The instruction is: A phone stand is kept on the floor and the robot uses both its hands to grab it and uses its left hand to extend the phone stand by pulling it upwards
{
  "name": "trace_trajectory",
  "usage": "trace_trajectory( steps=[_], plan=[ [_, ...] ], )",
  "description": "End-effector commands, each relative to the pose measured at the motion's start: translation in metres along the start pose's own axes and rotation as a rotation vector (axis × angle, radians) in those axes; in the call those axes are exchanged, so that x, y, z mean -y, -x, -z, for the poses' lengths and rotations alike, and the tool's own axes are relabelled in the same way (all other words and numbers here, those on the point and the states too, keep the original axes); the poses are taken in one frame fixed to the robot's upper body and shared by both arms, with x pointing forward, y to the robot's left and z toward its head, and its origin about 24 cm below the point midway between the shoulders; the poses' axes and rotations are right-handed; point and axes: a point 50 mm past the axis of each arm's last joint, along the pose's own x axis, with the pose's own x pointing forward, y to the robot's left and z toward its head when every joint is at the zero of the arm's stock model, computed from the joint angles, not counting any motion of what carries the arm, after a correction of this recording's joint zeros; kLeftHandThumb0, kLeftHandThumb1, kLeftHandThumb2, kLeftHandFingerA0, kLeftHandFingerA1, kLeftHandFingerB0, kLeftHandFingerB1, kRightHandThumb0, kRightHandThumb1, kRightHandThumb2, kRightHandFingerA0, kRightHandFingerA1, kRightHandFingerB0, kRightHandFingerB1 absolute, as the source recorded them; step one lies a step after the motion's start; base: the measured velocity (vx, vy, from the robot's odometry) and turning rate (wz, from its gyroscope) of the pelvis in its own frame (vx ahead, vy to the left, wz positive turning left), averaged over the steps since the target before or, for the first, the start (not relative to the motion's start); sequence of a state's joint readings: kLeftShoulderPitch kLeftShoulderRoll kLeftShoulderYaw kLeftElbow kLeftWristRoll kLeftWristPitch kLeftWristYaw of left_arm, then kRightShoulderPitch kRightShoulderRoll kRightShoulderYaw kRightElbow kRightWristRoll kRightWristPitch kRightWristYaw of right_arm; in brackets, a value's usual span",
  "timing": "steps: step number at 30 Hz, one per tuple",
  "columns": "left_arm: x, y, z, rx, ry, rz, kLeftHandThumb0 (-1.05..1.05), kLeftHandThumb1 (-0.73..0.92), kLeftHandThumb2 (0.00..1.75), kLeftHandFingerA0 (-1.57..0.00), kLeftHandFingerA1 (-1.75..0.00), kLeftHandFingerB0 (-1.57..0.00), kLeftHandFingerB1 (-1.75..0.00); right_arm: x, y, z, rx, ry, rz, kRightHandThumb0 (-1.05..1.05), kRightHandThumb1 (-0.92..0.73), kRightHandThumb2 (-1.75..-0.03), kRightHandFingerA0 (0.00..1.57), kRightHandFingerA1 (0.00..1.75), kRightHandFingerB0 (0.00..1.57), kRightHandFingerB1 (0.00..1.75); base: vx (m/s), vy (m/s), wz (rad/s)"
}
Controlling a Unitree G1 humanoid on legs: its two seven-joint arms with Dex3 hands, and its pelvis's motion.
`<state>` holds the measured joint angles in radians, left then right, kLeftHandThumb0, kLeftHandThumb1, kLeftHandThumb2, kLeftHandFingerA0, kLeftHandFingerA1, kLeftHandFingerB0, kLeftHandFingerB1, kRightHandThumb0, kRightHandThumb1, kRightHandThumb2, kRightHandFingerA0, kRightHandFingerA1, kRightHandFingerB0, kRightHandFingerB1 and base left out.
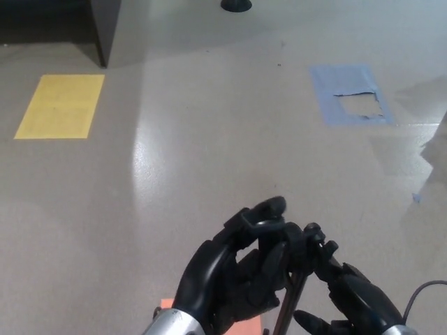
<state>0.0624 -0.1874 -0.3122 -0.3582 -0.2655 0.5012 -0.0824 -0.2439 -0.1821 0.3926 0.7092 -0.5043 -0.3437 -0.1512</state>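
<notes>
The black phone stand (299, 246) rises upright at the bottom centre of the head view, its clamp head toward me and its thin pole (288, 307) running down out of the picture. My left hand (234, 279) is wrapped around the clamp head, fingers curled over its top. From the lower right my right hand (353, 293) holds the stand just below the head, beside the pole. The stand's base is hidden.
A yellow floor patch (61, 105) lies far left, a blue taped patch (349, 94) far right, an orange patch (248, 326) under my hands. A dark cabinet corner (105, 28) and a round black base (236, 5) stand at the back.
</notes>
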Motion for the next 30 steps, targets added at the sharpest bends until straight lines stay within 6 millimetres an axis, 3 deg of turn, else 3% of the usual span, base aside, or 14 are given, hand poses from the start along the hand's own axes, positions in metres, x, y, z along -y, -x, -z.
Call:
trace_trajectory(
  steps=[1, 4, 5, 6, 8, 11, 12, 15, 17, 18, 23, 24, 25, 30],
  plan=[
    [0.016, -0.006, 0.013, -0.143, 0.055, -0.024, -0.53, 0.59, 0.58, -0.59, -0.84, -0.63, -0.70, -0.002, -0.001, -0.008, 0.058, 0.045, 0.016, -1.05, -0.73, -0.66, 0.46, 1.04, 0.41, 0.97, 0.00, 0.000, 0.00],
    [0.016, -0.009, 0.009, -0.135, 0.033, -0.059, -0.50, 0.59, 0.58, -0.66, -0.90, -0.69, -0.82, -0.008, -0.003, -0.014, 0.070, 0.055, 0.026, -1.05, -0.57, -1.04, 0.08, 0.79, 0.06, 0.73, 0.00, 0.000, 0.00],
    [0.015, -0.011, 0.007, -0.124, -0.037, -0.093, -0.43, 0.61, 0.62, -0.78, -1.39, -0.66, -1.45, -0.012, -0.006, -0.018, 0.049, 0.016, 0.028, -1.05, -0.81, -0.68, 0.42, 1.07, 0.37, 1.00, 0.00, 0.000, 0.00],
    [0.015, -0.012, 0.006, -0.120, -0.047, -0.108, -0.39, 0.71, 0.52, -0.73, -1.75, -0.60, -1.75, -0.014, -0.007, -0.020, 0.045, -0.024, 0.046, -1.05, -0.29, -1.07, 0.99, 1.21, 0.47, 0.90, 0.00, 0.000, 0.00],
    [0.014, -0.013, 0.006, -0.105, 0.000, -0.118, -0.45, 0.53, 0.85, -1.14, -1.43, -1.01, -1.38, -0.019, -0.007, -0.023, 0.010, -0.202, 0.105, -1.05, -0.66, -0.64, 1.22, 1.01, 1.00, 0.93, 0.00, 0.000, 0.00],
    [0.013, -0.015, 0.006, -0.083, 0.064, -0.143, -0.29, 0.70, 0.63, -0.93, -1.75, -0.68, -1.75, -0.028, -0.004, -0.031, 0.034, -0.405, 0.185, -1.05, -0.74, -0.63, 0.99, 1.00, 0.77, 0.97, 0.00, 0.000, 0.00],
    [0.012, -0.015, 0.007, -0.074, 0.089, -0.151, -0.28, 0.70, 0.62, -0.88, -1.75, -0.63, -1.75, -0.030, -0.003, -0.033, 0.040, -0.442, 0.204, -1.03, -0.51, -1.09, 0.79, 1.01, 0.54, 0.91, 0.00, 0.000, 0.00],
    [0.010, -0.017, 0.007, -0.070, 0.120, -0.190, -0.29, 0.72, 0.60, -0.83, -1.75, -0.54, -1.75, -0.035, -0.002, -0.032, 0.036, -0.451, 0.202, -1.05, -0.83, -0.66, 0.58, 1.06, 0.33, 1.02, 0.00, 0.000, 0.00],
    [0.009, -0.017, 0.007, -0.057, 0.127, -0.197, -0.29, 0.73, 0.60, -0.84, -1.75, -0.53, -1.75, -0.036, -0.002, -0.032, 0.043, -0.497, 0.206, -1.05, -0.79, -0.64, 0.67, 1.05, 0.38, 1.04, 0.00, 0.000, 0.00],
    [0.009, -0.018, 0.007, -0.053, 0.120, -0.197, -0.30, 0.73, 0.60, -0.82, -1.75, -0.53, -1.75, -0.037, -0.001, -0.032, 0.044, -0.528, 0.220, -1.05, -0.54, -1.13, 0.71, 1.02, 0.30, 0.87, 0.00, 0.000, 0.00],
    [0.008, -0.018, 0.005, -0.057, 0.077, -0.226, -0.30, 0.70, 0.58, -0.83, -1.75, -0.52, -1.75, -0.034, 0.000, -0.033, 0.084, -0.591, 0.320, -1.02, -0.75, -0.63, 0.75, 1.06, 0.26, 0.93, 0.00, 0.000, 0.00],
    [0.010, -0.019, 0.003, -0.052, 0.074, -0.233, -0.29, 0.70, 0.59, -0.82, -1.75, -0.52, -1.75, -0.035, 0.000, -0.032, 0.078, -0.602, 0.325, -1.05, -0.62, -1.11, 0.73, 1.00, 0.36, 0.84, 0.00, 0.000, 0.00],
    [0.011, -0.019, 0.002, -0.045, 0.079, -0.232, -0.29, 0.70, 0.59, -0.83, -1.75, -0.52, -1.75, -0.035, 0.001, -0.032, 0.081, -0.597, 0.331, -1.01, -0.80, -0.64, 0.58, 1.07, 0.19, 0.88, 0.00, 0.000, 0.00],
    [0.025, -0.019, -0.012, 0.047, 0.048, -0.187, -0.30, 0.69, 0.59, -0.82, -1.75, -0.55, -1.75, -0.034, 0.000, -0.033, 0.077, -0.745, 0.388, -0.98, -0.79, -0.64, 0.90, 1.00, 0.32, 0.91, 0.00, 0.000, 0.00]
  ],
)
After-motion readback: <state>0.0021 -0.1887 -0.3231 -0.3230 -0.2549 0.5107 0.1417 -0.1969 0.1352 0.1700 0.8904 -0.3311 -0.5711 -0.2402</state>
